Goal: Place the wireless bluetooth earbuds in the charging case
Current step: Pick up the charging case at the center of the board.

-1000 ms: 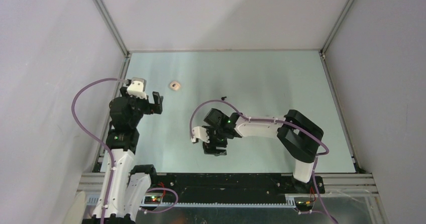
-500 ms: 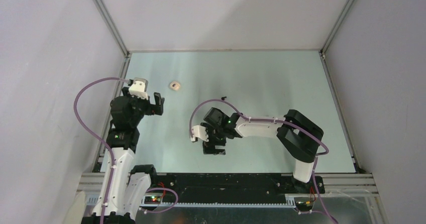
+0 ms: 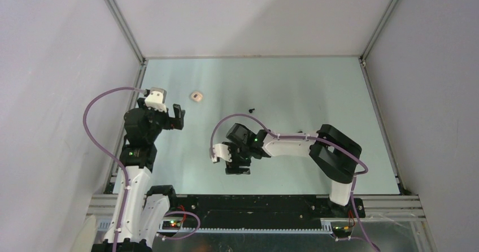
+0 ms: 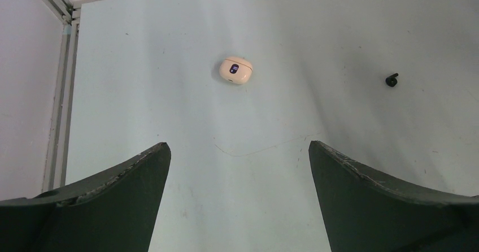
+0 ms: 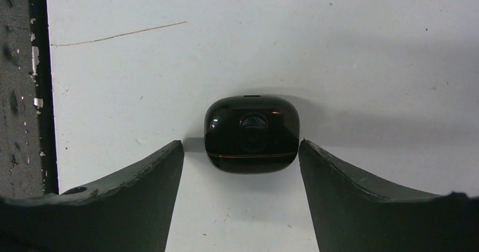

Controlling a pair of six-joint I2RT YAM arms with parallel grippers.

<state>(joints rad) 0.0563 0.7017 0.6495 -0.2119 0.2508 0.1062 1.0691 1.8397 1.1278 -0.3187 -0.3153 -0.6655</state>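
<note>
A glossy black charging case (image 5: 252,133) lies shut on the table, right between the tips of my right gripper (image 5: 241,143). That gripper is open: a gap shows at its left finger, and its right finger is close to the case's edge. In the top view the right gripper (image 3: 237,167) points down near the table's front and hides the case. A cream charging case (image 4: 235,70) (image 3: 196,96) lies shut at the back left. One black earbud (image 4: 392,79) (image 3: 252,109) lies alone mid-table. My left gripper (image 4: 237,150) (image 3: 178,116) hovers open and empty, short of the cream case.
The table's dark front edge strip (image 5: 22,94) runs just left of the black case in the right wrist view. A metal frame rail (image 4: 62,94) borders the table's left side. Grey walls close in the back and both sides.
My right gripper has shifted slightly left and toward the front edge, its jaws widening and then narrowing a little. The left arm has barely moved.
</note>
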